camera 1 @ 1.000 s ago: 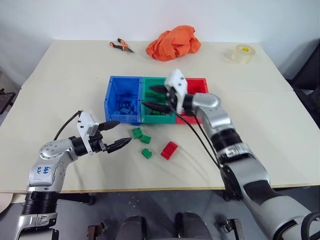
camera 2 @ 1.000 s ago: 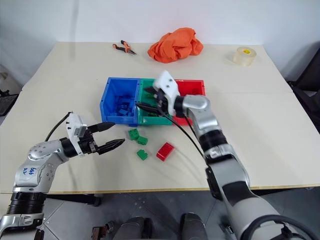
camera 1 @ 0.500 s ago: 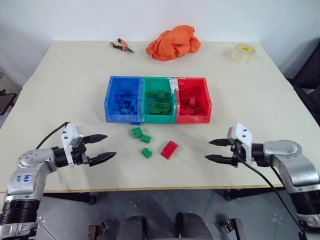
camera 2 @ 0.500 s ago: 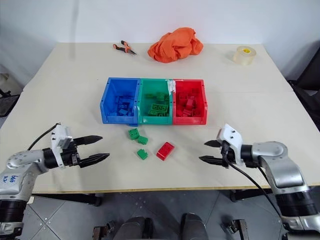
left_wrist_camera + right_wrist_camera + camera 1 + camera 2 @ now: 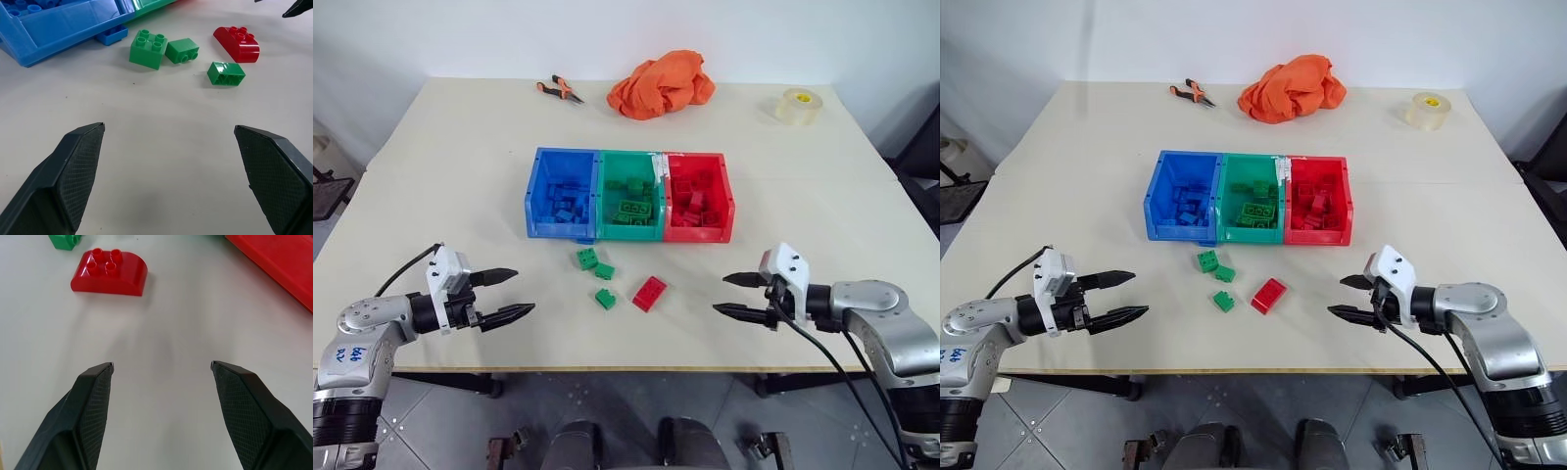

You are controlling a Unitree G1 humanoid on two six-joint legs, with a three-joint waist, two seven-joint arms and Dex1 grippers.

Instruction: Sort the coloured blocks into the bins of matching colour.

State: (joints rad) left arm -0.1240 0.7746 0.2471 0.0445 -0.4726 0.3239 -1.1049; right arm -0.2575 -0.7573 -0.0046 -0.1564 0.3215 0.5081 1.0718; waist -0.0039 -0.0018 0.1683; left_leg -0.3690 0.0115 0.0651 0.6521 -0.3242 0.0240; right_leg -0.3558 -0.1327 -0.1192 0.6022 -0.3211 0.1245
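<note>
I'm looking at a test lab or workshop: bare white walls, a plain table (image 5: 460,176), pliers (image 5: 555,89) and tape roll (image 5: 798,106) by its far edge.

an orange cloth (image 5: 661,83) lies crumpled at top centre on the pale table (image 5: 440,176). orange-handled pliers (image 5: 559,89) sit to its left; a tape roll (image 5: 798,106) rests upper right.

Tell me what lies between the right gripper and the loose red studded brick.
Nothing visible. Bare tabletop runs from the open right gripper to the red studded plastic brick; the green bricks lie beyond it.
</note>
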